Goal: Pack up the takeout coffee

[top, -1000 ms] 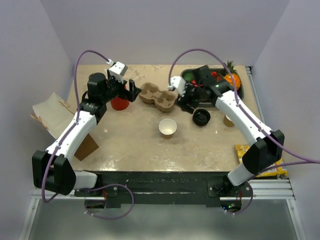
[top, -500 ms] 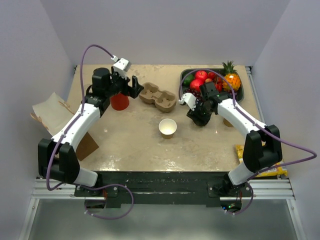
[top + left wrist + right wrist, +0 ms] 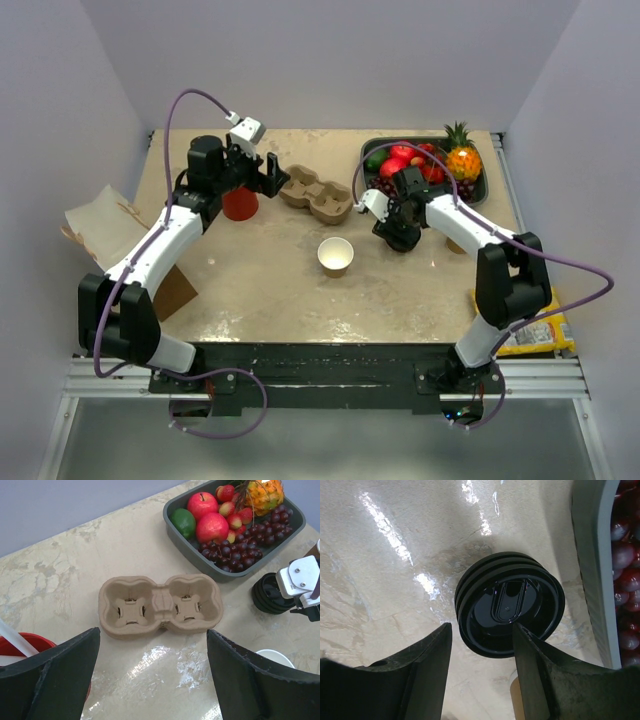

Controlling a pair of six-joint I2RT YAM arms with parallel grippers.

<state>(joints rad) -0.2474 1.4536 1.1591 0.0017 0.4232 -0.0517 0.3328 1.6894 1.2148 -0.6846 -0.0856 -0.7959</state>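
No cup with a lid on it shows, so the takeout coffee is still without lids. A ridged stack of black lids (image 3: 405, 237) (image 3: 512, 611) (image 3: 269, 594) lies in front of the fruit tray. My right gripper (image 3: 391, 226) (image 3: 482, 635) hangs low over the stack's near-left edge, open partway and holding nothing. A lidless tan paper cup (image 3: 335, 256) stands mid-table. A second tan cup (image 3: 457, 243) (image 3: 518, 700) is partly hidden under my right arm. My left gripper (image 3: 272, 178) (image 3: 152, 632) stands wide open just left of the two-cup pulp carrier (image 3: 318, 193) (image 3: 160, 605).
A dark tray of fruit (image 3: 482, 186) (image 3: 197, 556) sits at the back right. A red cup with a straw (image 3: 238, 204) (image 3: 22, 644) stands under my left wrist. A brown paper bag (image 3: 105, 228) lies at the left edge, a yellow packet (image 3: 535, 332) at the right.
My right gripper has swung from beside the carrier to the lid stack and come down over it, its jaws narrowing. My left gripper has shifted slightly toward the carrier.
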